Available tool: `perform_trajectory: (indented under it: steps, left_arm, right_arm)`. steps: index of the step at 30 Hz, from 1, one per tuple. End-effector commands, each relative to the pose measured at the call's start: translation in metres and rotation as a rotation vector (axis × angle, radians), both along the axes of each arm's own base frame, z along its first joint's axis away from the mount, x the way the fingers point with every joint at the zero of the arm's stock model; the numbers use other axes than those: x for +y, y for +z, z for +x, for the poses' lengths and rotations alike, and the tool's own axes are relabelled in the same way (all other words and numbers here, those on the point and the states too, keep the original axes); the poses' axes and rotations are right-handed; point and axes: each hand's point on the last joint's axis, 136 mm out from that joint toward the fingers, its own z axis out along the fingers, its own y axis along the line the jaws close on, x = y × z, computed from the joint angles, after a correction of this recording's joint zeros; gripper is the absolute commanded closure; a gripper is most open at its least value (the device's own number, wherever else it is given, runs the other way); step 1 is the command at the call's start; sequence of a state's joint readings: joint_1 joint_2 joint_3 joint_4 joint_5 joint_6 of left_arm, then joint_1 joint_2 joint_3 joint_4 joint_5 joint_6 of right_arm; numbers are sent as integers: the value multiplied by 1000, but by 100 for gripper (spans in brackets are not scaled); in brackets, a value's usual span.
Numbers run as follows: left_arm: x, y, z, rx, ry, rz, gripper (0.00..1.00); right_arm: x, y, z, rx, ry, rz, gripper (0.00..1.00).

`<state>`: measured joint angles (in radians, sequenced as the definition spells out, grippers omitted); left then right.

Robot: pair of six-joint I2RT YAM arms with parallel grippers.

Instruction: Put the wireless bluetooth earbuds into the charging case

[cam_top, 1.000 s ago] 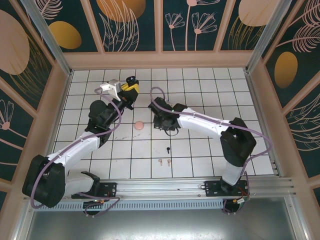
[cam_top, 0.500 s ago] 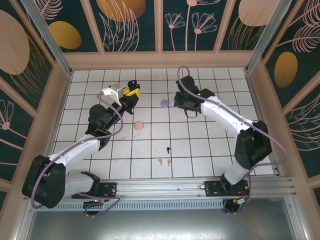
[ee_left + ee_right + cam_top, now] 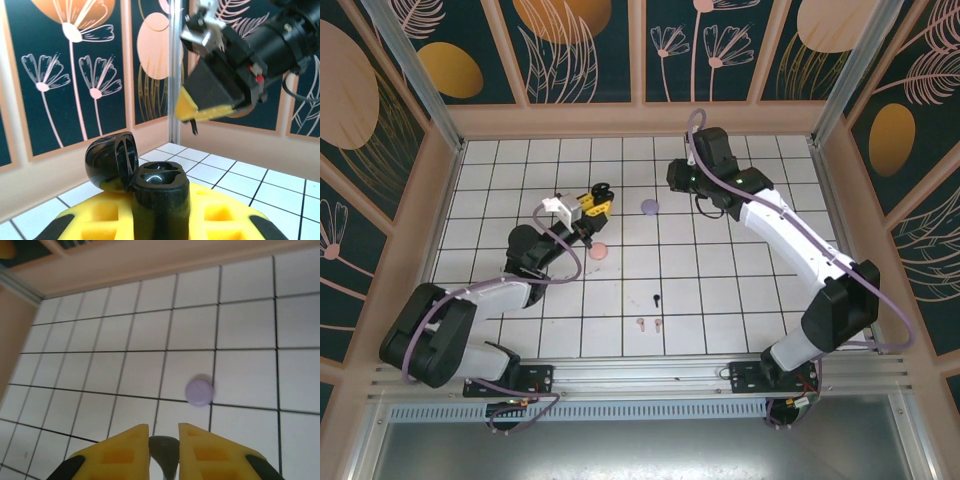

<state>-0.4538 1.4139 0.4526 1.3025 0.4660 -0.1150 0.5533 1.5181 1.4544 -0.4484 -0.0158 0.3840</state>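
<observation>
From above, the left gripper (image 3: 597,197) is clamped on a black charging case (image 3: 604,188), its arm held high over the white tiled table (image 3: 720,300). The right gripper (image 3: 678,180) hangs above the far tiles, its arm reaching long. A black earbud (image 3: 656,299) and two pink earbuds (image 3: 641,323) lie near the front. A round lilac case (image 3: 650,207) and a round pink case (image 3: 599,251) sit between the arms.

In the left wrist view, ribbed yellow fingers (image 3: 100,215) grip the glossy case (image 3: 160,190) upright, with its domed lid (image 3: 111,161) hinged open.

In the right wrist view, the fingers (image 3: 120,452) are nearly closed, pinching a small dark item (image 3: 163,452) too blurred to name, above the lilac case (image 3: 199,391).
</observation>
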Motion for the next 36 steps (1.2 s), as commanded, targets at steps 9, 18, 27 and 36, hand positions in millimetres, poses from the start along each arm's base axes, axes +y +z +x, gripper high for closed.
perform_trajectory:
  steps: [9,18,27,36]
  left_arm:
    - [-48,25,-12,-213,-158,-21,100]
    - [-71,40,-10,-263,-233,-77,100]
    - [-81,39,-6,-236,-267,-109,100]
    - [-83,38,-3,-217,-270,-117,100]
  right_arm:
    - [33,93,-43,-322,261,47,82]
    - [48,102,-75,-448,353,32,81]
    - [53,89,-85,-458,371,35,81]
    - [59,83,-88,-445,377,46,81]
